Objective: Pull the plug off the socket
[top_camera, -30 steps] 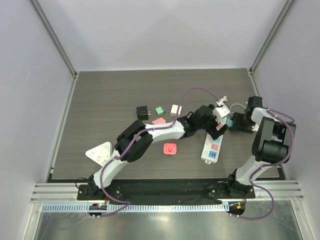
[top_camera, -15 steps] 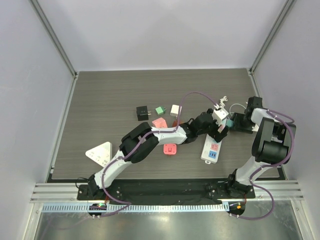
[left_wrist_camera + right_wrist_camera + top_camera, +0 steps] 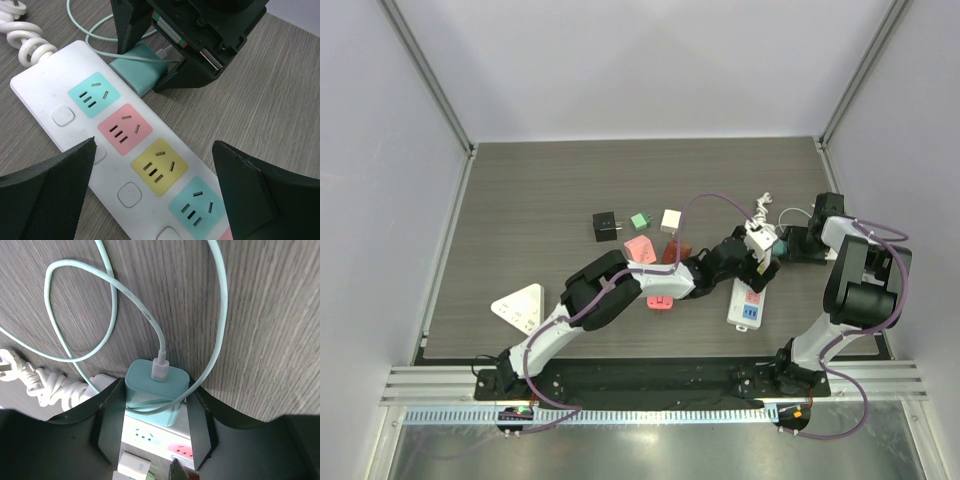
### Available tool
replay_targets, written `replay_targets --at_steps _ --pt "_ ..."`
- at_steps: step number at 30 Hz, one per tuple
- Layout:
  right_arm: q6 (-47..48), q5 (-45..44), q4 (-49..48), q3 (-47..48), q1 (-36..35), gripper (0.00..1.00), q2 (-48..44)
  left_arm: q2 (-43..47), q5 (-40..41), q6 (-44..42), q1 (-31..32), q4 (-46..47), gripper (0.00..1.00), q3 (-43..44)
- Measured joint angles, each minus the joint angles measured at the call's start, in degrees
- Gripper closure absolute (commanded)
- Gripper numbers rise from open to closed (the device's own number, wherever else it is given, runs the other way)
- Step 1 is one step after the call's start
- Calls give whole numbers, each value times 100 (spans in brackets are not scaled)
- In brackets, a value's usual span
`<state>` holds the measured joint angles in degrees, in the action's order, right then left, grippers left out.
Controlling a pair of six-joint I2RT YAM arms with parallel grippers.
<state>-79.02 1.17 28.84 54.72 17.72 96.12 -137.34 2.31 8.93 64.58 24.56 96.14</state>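
Observation:
A white power strip (image 3: 748, 300) with coloured sockets lies right of centre; it also shows in the left wrist view (image 3: 40, 82) and the right wrist view (image 3: 145, 432). A teal plug (image 3: 777, 246) with a teal cable (image 3: 115, 290) lies against the strip's far end, beside its edge (image 3: 137, 72). The sockets that show are all empty. My right gripper (image 3: 786, 245) holds the plug (image 3: 150, 382) between its fingers (image 3: 155, 385). My left gripper (image 3: 752, 268) hovers open over the strip, its fingers astride the yellow socket (image 3: 154, 145).
The strip's coiled white cord (image 3: 760, 210) lies behind it. Small adapters sit mid-table: black (image 3: 606, 226), green (image 3: 640, 221), white (image 3: 671, 219), pink (image 3: 638, 245), dark red (image 3: 673, 251), red (image 3: 660, 300). A white triangular piece (image 3: 520, 303) lies front left. Walls enclose the table.
My left arm has lowered its gripper a little over the strip. The dark red adapter has come out from under it. The right gripper has stayed at the plug.

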Motion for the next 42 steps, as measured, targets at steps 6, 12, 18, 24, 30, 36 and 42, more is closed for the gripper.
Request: replay_targets --at_steps 6,12,18,24,30,36,42 --pt "92 -4 -17 4 -4 94 0 0 291 -280 94 -15 4 -28" --pt "101 -7 -17 4 -4 94 -9 -79 748 -339 129 -490 5 282" --pt "103 -105 15 2 -42 94 -81 -192 1300 -63 146 -986 9 647" --pt "103 -127 35 2 -42 94 -87 -280 1602 378 129 -1272 8 879" --pt "79 -289 107 2 -42 95 -162 -459 1672 730 103 -1508 9 1193" --pt "-48 -308 149 -57 44 98 -203 -511 1663 1019 101 -1502 10 1239" --pt "-197 -129 -101 -269 160 99 -238 -522 1681 1086 98 -1504 10 1244"
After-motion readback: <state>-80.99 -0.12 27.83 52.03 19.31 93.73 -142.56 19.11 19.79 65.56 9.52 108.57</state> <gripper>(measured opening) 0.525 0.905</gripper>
